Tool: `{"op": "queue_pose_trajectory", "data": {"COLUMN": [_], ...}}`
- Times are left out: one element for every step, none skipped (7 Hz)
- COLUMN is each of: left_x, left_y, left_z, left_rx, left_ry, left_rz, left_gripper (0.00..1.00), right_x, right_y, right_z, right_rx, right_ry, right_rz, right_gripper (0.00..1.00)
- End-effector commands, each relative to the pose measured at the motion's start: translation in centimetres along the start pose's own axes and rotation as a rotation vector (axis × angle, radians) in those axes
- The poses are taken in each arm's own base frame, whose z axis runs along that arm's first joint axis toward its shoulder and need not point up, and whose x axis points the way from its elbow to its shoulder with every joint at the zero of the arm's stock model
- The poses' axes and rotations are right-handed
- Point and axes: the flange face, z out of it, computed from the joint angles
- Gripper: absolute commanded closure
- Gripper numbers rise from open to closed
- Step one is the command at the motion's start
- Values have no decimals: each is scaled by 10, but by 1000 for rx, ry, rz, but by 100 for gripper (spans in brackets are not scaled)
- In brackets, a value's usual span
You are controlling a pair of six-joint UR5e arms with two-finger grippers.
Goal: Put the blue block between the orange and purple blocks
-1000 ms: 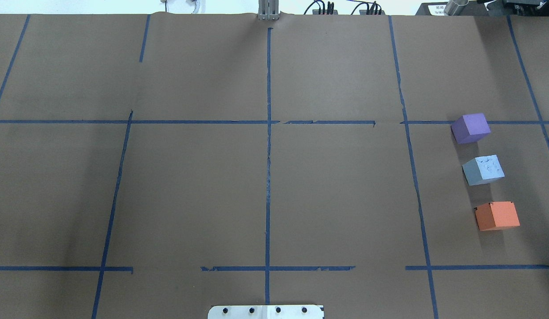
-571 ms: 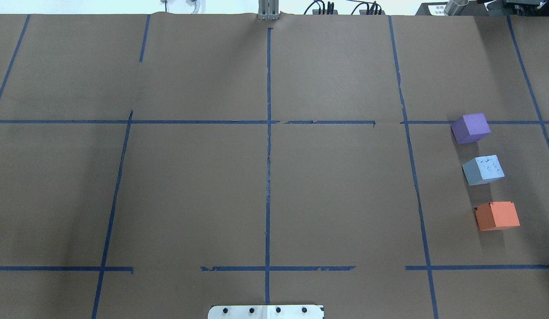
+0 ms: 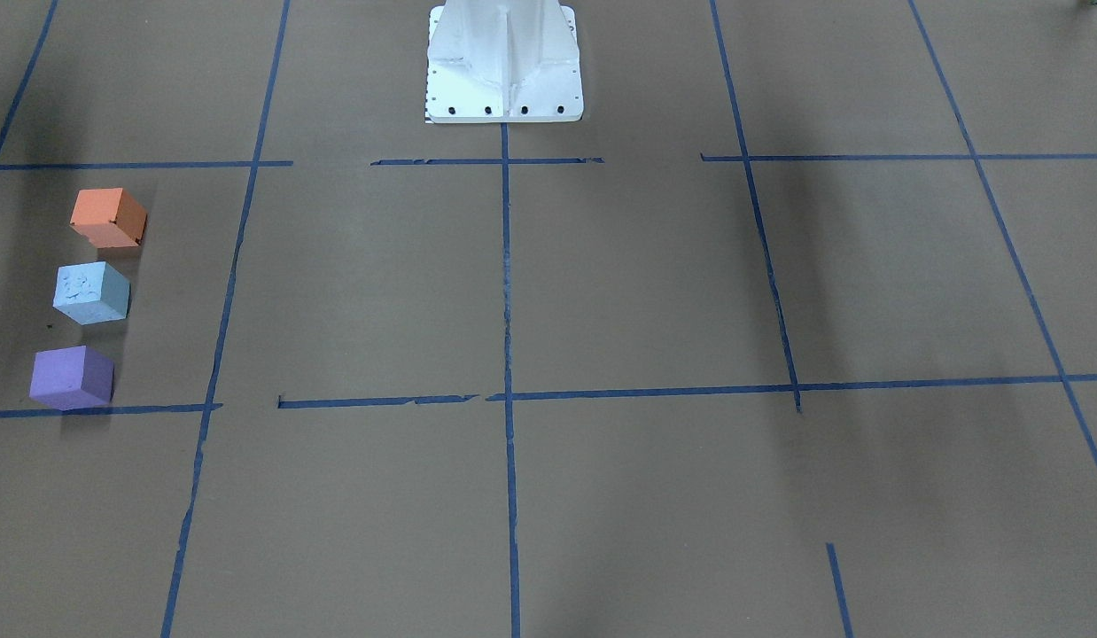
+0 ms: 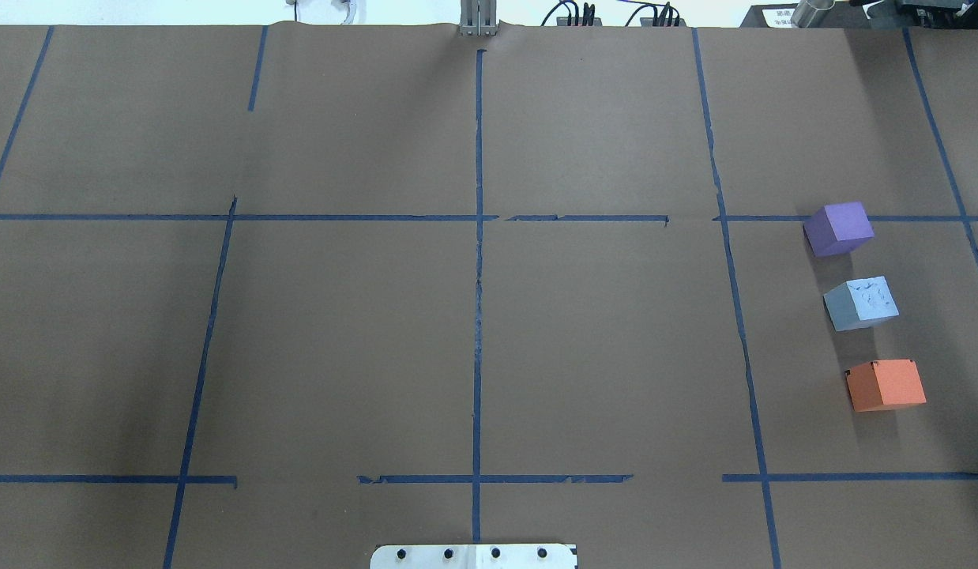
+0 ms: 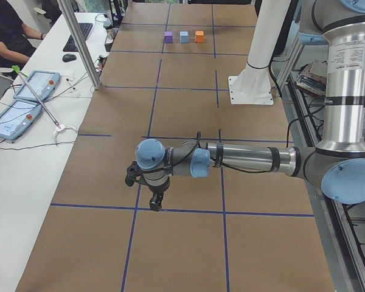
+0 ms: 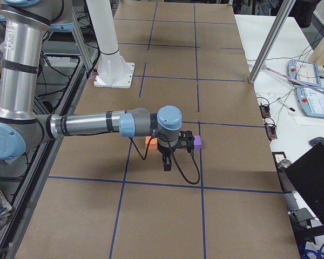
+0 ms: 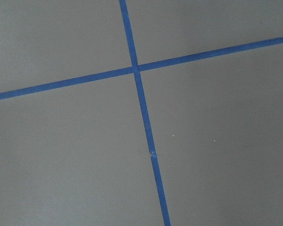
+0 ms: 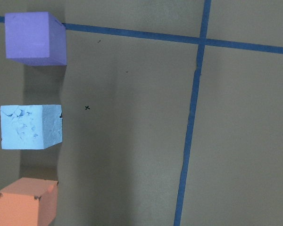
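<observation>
The blue block stands on the brown table between the purple block and the orange block, in a line at the right, with gaps between them. The front-facing view shows the same row: orange, blue, purple. The right wrist view looks down on purple, blue and orange. My right gripper hangs above the blocks, touching none. My left gripper hangs over bare table far from them. I cannot tell whether either is open or shut.
The white robot base stands at the table's near middle edge. Blue tape lines cross the brown paper. In the left side view, a metal post and a side table with tablets stand beside the table.
</observation>
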Motion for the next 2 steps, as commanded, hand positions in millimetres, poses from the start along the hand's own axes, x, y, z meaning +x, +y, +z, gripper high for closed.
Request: {"op": "queue_pose_trajectory", "data": {"left_x": [7, 9], "left_y": [-15, -20], "left_z": [-9, -12], "left_rx": [19, 24], "left_ry": [-15, -29], "left_rz": [25, 27], "left_gripper": [0, 0], "right_x": [1, 1], "right_y": [0, 1], "right_z": [1, 2], "right_rx": [-1, -3], "right_ry": [-1, -1], "right_rz": [1, 3], "right_gripper": [0, 0]}}
